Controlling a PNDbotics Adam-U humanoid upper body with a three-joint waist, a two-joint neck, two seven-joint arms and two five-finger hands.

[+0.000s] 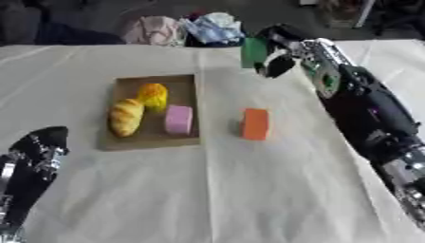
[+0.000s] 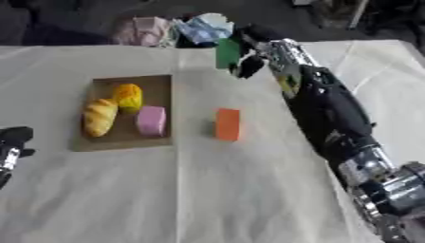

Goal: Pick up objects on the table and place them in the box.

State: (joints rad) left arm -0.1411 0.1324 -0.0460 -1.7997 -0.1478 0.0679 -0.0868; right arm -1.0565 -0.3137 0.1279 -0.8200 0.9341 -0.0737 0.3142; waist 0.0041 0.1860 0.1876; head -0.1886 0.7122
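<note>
Left eye view: right hand (image 1: 278, 57) curled round green block (image 1: 253, 51), likely light, stiff. Orange block (image 1: 255, 124) next: take by long sides. Left hand (image 1: 41, 144) idle, fingers unclear.

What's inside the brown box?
The box holds a bread-like loaf, a yellow-orange rounded thing and a pink block. The floor beneath them is hidden.

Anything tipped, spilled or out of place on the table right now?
Nothing spilled or damaged. The box holds three items in order; the orange block lies outside it on the cloth. The right hand holds a green block far from the box.
</note>
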